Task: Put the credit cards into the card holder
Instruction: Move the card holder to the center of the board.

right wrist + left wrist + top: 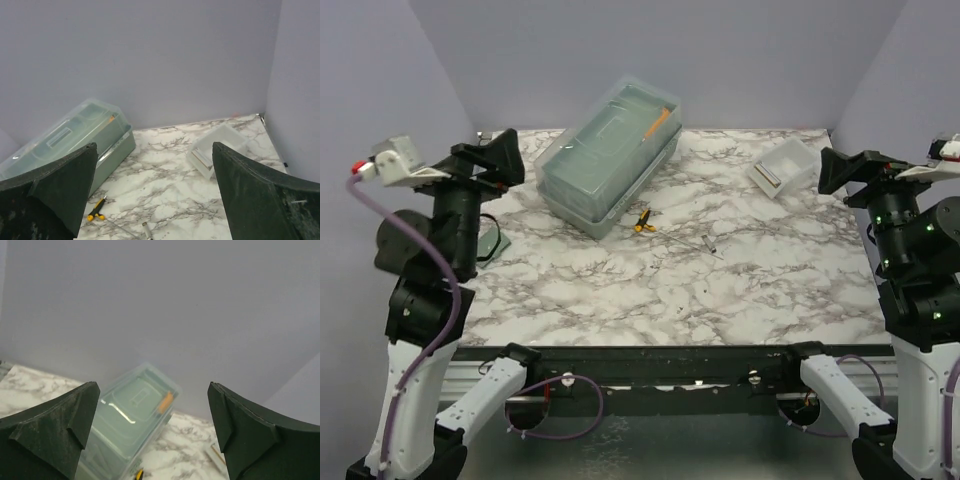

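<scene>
At the left edge of the surface (670,290), a flat grey-green piece that looks like the card holder (492,250) lies just beside the left arm, which hides most of it. The left fingers (505,157) (55,430) hang above that edge, spread wide apart and holding nothing. Right of them, toward the back, 1 large translucent lidded box (610,160) sits at an angle with an orange item (657,124) inside. Just in front of the box lies a yellow-handled tool (642,221), and near it a small metal bit (710,243). Farther right, a white tray (800,150) rests near the back corner. Thin dark and pale edges at its near end may be the credit cards (767,178), though they are too small to tell. The right fingers (843,170) (260,200) hover at the right edge, also wide apart and empty.
</scene>
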`<state>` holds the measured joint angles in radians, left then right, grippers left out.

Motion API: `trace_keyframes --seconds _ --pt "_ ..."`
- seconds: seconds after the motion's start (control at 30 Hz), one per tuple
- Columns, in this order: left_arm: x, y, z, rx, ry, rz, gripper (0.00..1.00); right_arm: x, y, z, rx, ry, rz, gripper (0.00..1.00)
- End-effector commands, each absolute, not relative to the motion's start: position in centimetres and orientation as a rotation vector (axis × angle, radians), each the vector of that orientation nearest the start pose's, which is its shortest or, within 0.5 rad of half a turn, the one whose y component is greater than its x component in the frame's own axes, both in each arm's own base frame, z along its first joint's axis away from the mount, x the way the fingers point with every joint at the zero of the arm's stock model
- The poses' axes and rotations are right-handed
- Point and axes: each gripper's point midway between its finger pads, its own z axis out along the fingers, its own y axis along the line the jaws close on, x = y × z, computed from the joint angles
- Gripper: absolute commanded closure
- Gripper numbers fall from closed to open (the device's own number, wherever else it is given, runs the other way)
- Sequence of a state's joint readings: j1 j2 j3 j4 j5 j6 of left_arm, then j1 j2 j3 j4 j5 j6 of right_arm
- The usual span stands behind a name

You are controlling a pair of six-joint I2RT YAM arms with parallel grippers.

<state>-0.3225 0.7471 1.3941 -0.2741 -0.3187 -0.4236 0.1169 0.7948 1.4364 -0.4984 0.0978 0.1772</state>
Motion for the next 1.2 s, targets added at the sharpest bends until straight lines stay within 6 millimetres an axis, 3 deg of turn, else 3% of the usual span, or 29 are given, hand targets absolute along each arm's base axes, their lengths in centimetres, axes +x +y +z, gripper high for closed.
trace_keyframes --seconds 0.0,0.1,0.27,0.4,0.6,0.7,0.83,1.0,1.17 --pt "27.7 -5.5 44.2 -0.351 1.539 -0.379 0.01 26.6 1.1 44.7 0.178 1.546 0.115 0.00" --pt "29.2 -5.9 37.9 -0.380 1.737 -0.307 0.01 27.0 1.3 42.4 0.202 1.595 0.133 0.00" --pt "29.9 -6.4 29.1 -0.438 1.959 -0.317 0.01 27.6 3.2 38.7 0.108 1.693 0.193 0.00" --pt "29.5 -1.8 23.3 -0.744 2.052 -0.272 0.01 28.1 4.0 36.1 0.134 1.781 0.244 0.00" --pt "28.9 6.3 16.8 -1.289 2.003 -0.185 0.01 28.0 5.6 34.0 0.134 1.848 0.350 0.00" --pt "29.6 9.3 14.8 -1.459 1.897 -0.100 0.01 27.6 6.9 33.7 0.099 1.877 0.419 0.00" --pt "32.8 12.4 13.8 -1.392 1.852 0.018 0.01 27.0 8.8 33.0 0.001 1.914 0.516 0.00" --pt "36.3 13.4 11.9 -1.291 2.020 0.062 0.01 25.8 10.5 31.3 -0.110 1.956 0.612 0.00" --pt "39.5 14.5 9.7 -1.173 2.186 0.036 0.01 25.1 10.8 29.1 -0.128 2.030 0.628 0.00"
